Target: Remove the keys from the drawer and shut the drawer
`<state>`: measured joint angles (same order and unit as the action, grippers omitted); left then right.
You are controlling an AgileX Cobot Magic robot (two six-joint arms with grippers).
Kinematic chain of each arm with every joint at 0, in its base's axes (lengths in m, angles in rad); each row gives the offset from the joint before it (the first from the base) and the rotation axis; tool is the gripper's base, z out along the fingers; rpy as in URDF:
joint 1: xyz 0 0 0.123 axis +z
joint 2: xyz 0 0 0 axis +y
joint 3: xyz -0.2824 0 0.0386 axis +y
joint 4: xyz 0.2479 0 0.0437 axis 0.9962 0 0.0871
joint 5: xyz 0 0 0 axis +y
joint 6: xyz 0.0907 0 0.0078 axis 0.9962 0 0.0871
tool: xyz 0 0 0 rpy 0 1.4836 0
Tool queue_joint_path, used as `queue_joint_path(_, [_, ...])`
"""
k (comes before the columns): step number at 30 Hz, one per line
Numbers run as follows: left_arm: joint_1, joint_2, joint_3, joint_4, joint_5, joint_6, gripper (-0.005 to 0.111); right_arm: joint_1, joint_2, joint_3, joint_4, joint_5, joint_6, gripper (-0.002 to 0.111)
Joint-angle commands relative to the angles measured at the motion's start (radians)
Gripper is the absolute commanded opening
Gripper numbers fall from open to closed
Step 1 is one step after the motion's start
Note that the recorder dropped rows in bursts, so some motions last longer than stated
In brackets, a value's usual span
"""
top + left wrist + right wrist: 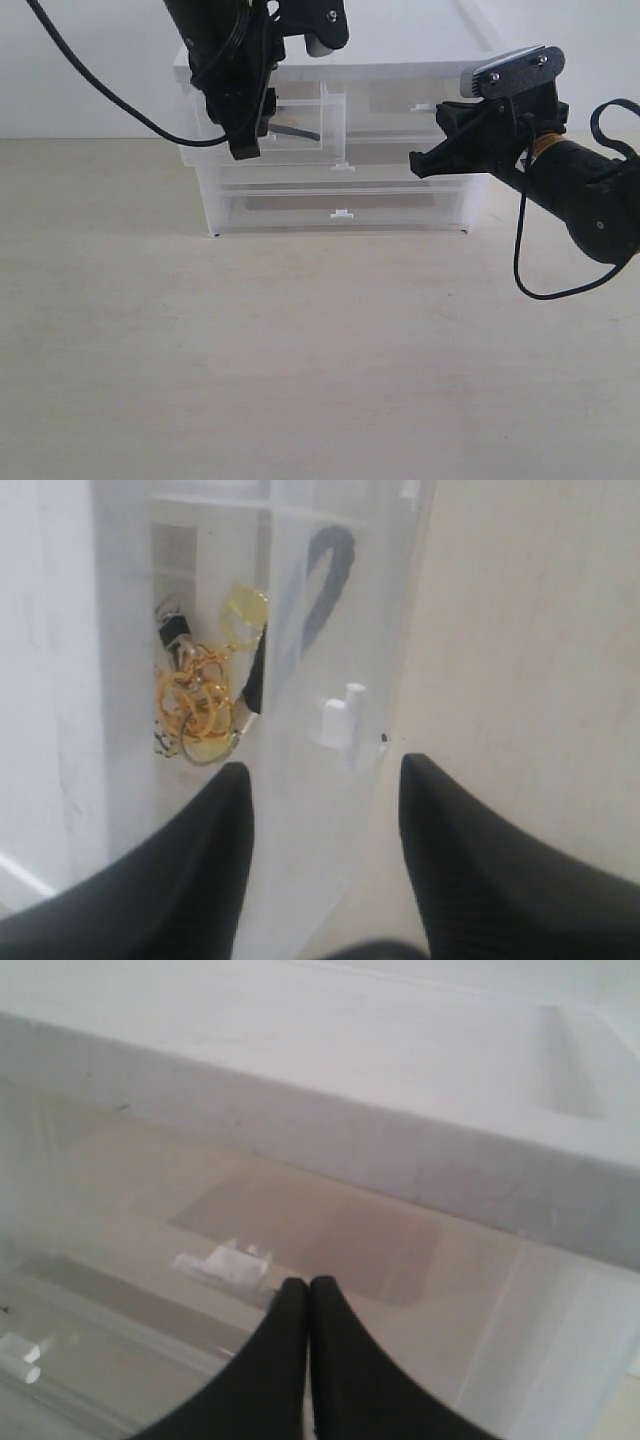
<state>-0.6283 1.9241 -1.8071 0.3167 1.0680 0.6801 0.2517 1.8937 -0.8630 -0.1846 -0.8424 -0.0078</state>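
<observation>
The drawer (300, 150), the top left one of the translucent unit, stands pulled out. In the left wrist view the keys (200, 705) lie inside it: gold rings, a black strap and a round charm. The drawer's tab handle (340, 715) shows on its front wall. My left gripper (325, 770) is open above the drawer's front, one finger over the inside and one over the table. It hangs there in the exterior view too (245, 140), hiding most of the keys; only a dark strap (297, 131) shows. My right gripper (418, 165) is shut and empty, in front of the unit's right side.
The white drawer unit (340, 205) stands at the back of the pale wooden table (300, 360). Its right-hand top drawer, with its tab (225, 1260), sits closed just beyond my right gripper (307, 1285). The unit's white top (350, 1080) is above it.
</observation>
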Motion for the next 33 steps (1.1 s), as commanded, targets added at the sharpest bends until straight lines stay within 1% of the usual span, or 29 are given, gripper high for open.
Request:
queue_joint_path(1, [0.003, -0.039, 0.003, -0.015, 0.008, -0.014, 0.043, -0.013, 0.003, -0.026, 0.063, -0.044, 0.000, 0.000])
queue_joint_path(6, [0.003, -0.032, 0.003, -0.015, -0.002, -0.014, 0.043, -0.013, 0.003, -0.026, 0.063, -0.044, 0.000, 0.000])
queue_joint_path(13, [0.003, 0.004, 0.003, 0.012, -0.071, -0.006, 0.043, -0.013, 0.003, -0.026, 0.063, -0.044, 0.002, 0.000])
queue_joint_path(19, [0.003, 0.039, 0.003, 0.017, -0.073, -0.006, 0.043, -0.013, 0.003, -0.026, 0.063, -0.044, 0.002, 0.000])
queue_joint_path(26, [0.035, 0.059, 0.003, 0.028, -0.081, -0.006, 0.042, -0.013, 0.003, -0.026, 0.063, -0.044, 0.000, 0.000])
queue_joint_path(27, [0.039, 0.059, 0.003, 0.024, -0.079, -0.011, 0.040, -0.013, 0.003, -0.026, 0.063, -0.044, 0.000, 0.000])
queue_joint_path(28, [0.040, 0.059, 0.003, 0.024, -0.073, -0.014, 0.035, -0.013, 0.003, -0.026, 0.063, -0.044, 0.000, 0.000])
queue_joint_path(30, [0.042, 0.059, 0.003, 0.024, -0.064, -0.014, 0.022, -0.013, 0.003, -0.026, 0.063, -0.044, 0.000, 0.000])
queue_joint_path(32, [0.042, 0.059, 0.003, 0.019, -0.064, -0.014, 0.006, -0.013, 0.003, -0.026, 0.063, -0.044, 0.000, 0.000])
queue_joint_path(33, [0.042, 0.059, 0.003, 0.019, -0.064, -0.009, 0.004, -0.013, 0.003, -0.026, 0.063, -0.044, -0.002, 0.000])
